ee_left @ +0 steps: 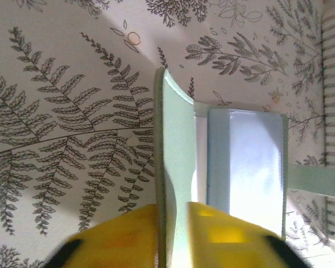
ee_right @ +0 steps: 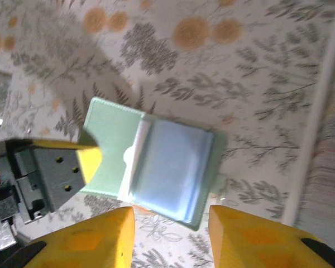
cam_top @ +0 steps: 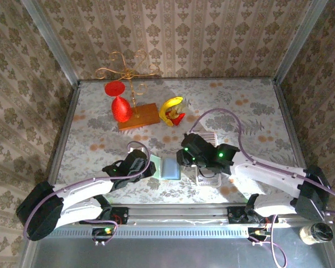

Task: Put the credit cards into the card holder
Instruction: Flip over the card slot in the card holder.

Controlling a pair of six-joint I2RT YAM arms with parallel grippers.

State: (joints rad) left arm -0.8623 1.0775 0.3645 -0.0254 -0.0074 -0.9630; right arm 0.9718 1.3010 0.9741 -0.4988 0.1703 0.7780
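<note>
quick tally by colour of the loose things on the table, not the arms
red: 1, vase
yellow and red: 1, banana-shaped piece
gold wire on wood base: 1, stand
pale green: 1, card holder
silvery white: 1, strip of credit cards
white: 1, basket
total: 6

Lab booth: wallpapered walls (cam_top: 173,33), alu frame (cam_top: 50,42)

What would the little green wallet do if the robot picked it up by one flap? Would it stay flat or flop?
The card holder would probably flop: it lies open and its flap stands up curved between the left gripper fingers. It looks thin, so likely light. Its shiny bluish inside might be a bit slippery.
</note>
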